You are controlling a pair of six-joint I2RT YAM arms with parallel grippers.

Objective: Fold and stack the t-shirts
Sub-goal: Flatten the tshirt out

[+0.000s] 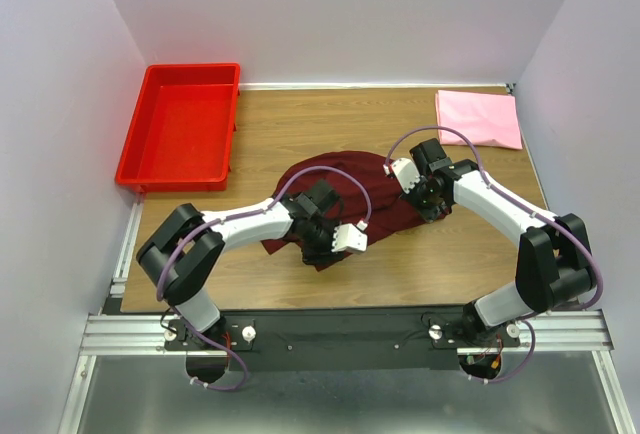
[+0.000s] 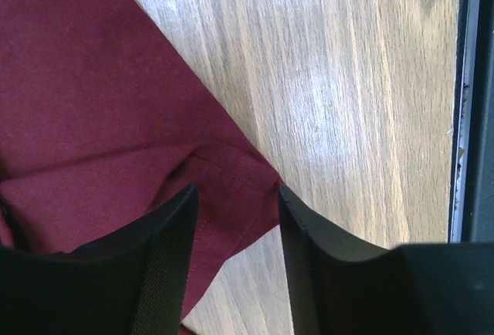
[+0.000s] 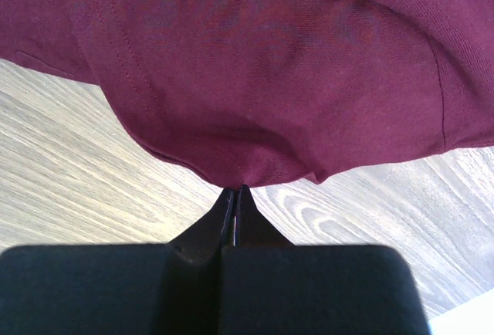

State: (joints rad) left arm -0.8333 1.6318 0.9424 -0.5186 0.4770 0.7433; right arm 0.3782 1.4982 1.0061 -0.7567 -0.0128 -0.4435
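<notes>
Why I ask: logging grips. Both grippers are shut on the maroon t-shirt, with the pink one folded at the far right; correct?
Not quite: only the right gripper is shut on the maroon t-shirt. The left gripper is open, spread over the shirt's corner, as the left wrist view shows. The rest holds.

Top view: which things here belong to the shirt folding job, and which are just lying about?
For the job: maroon shirt, pink shirt.
Lying about: red bin.
</notes>
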